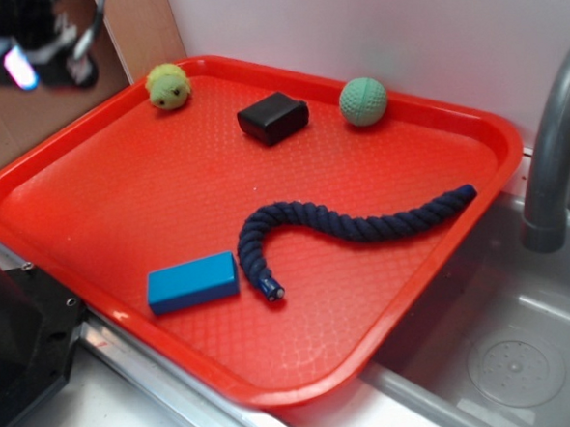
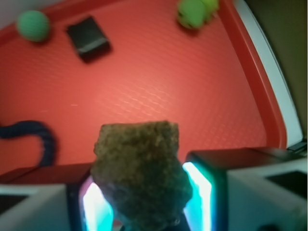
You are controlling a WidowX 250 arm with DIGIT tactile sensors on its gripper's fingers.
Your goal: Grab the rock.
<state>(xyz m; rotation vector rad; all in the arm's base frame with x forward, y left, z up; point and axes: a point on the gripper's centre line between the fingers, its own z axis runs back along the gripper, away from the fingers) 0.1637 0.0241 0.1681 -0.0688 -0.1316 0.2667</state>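
Note:
Filling the lower middle of the wrist view is the rock (image 2: 139, 173), a rough brownish-grey lump held up above the red tray (image 2: 159, 96). My gripper (image 2: 147, 195) is shut on it, and its glowing pads (image 2: 198, 190) press against the rock's two sides. From the exterior view the gripper (image 1: 33, 50) is a dark blur at the top left, raised beyond the tray's far left corner. The rock cannot be made out there.
On the red tray (image 1: 119, 185) lie a fuzzy yellow-green ball (image 1: 168, 86), a black block (image 1: 273, 116), a green ball (image 1: 363, 101), a dark blue rope (image 1: 344, 229) and a blue block (image 1: 192, 282). A grey faucet (image 1: 557, 148) and sink (image 1: 507, 355) are at the right.

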